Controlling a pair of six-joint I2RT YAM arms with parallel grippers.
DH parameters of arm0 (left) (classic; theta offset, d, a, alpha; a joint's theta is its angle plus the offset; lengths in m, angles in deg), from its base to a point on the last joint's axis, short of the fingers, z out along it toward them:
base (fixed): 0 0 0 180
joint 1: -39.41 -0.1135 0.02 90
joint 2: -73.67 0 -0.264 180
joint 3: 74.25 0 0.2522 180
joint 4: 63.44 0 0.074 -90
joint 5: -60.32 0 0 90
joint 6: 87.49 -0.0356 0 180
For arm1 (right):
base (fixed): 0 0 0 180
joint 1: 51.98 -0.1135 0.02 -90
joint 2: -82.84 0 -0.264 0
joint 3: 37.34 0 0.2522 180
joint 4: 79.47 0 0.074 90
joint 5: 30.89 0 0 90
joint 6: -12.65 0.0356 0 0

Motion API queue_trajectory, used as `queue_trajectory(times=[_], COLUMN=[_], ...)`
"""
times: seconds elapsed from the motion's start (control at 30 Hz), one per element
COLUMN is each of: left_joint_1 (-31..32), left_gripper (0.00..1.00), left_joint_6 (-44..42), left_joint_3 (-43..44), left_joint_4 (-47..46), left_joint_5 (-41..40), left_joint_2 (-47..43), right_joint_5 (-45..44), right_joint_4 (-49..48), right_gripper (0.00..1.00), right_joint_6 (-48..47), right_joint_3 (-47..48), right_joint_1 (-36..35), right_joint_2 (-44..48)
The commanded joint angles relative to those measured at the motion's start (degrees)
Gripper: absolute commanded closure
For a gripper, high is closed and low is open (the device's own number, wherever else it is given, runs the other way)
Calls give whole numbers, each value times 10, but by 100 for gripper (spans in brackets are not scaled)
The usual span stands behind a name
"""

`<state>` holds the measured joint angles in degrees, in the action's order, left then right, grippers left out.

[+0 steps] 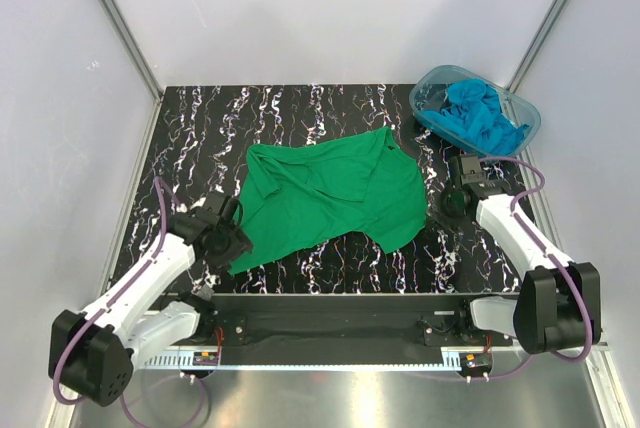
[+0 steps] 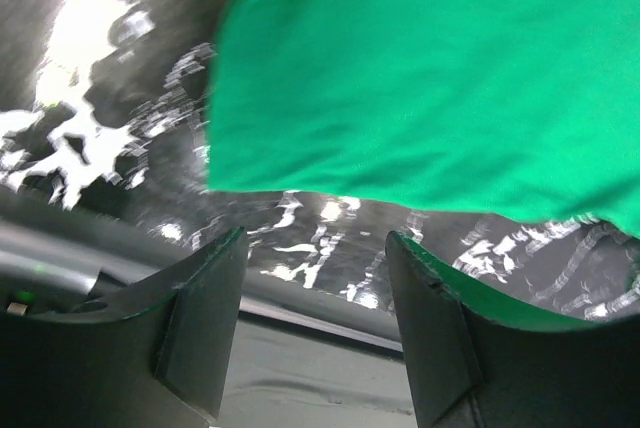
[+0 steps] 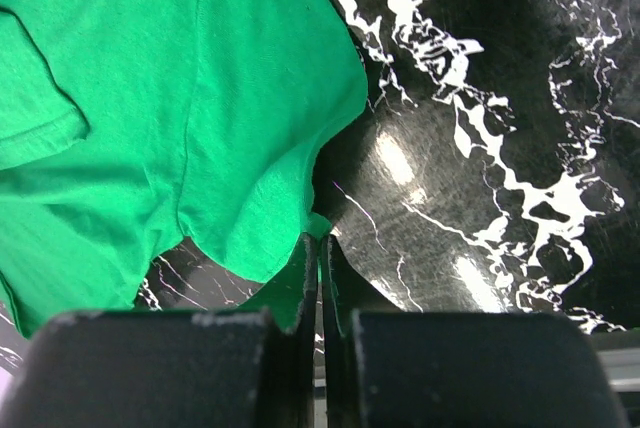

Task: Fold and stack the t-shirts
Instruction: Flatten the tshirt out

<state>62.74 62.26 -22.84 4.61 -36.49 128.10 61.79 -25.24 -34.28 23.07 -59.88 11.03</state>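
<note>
- Green t-shirt (image 1: 330, 193) lies loosely spread and rumpled on the middle of the black marbled counter (image 1: 200, 138). It is skewed, one end reaching toward the near-left corner and the other toward the far edge.
- The turquoise-blue t-shirts (image 1: 480, 113) are bunched in a clear tub (image 1: 530, 113) at the far-right corner, not yet laid out.
- The left gripper (image 2: 315, 248) sits low near the near-left corner, its jaws spread wide and empty, with the shirt's nearest corner just in front of them.
- The right gripper (image 3: 318, 248) is by the right edge of the counter with its fingers pressed together at the shirt's right-hand border. Green cloth overlaps the tips, but I cannot tell whether any of it is actually pinched.
- Handling, as I judge it: the cloth is light, limp and thin, so it will drape and drag rather than hold a shape, and it may slide on the glossy top. A grip on a single layer could slip out.
- Best holds look like the hem corners or shoulder seams, one per gripper, pulling gently apart to flatten the wrinkles before any fold.
- Risk: catching two layers at once would lock in the creases.
</note>
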Motion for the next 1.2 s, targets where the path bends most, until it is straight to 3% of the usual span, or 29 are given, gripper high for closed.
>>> queue_trajectory(times=[0.0,0.2,0.9,1.17], left_joint_1=[-7,-13,-20,-20], left_gripper=[38,45,51,55], left_joint_6=[95,153,134,135], left_joint_3=[-21,-76,-83,-101], left_joint_4=[43,25,-37,-74], left_joint_5=[-29,-29,-102,-75], left_joint_2=[13,29,36,57], right_joint_5=[1,1,-2,-7], right_joint_4=[20,21,30,34], right_gripper=[100,100,100,100], right_joint_6=[-11,-18,-40,-41], right_joint_3=[16,17,30,35], right_joint_1=[-4,-4,-4,-4], right_joint_2=[20,30,40,37])
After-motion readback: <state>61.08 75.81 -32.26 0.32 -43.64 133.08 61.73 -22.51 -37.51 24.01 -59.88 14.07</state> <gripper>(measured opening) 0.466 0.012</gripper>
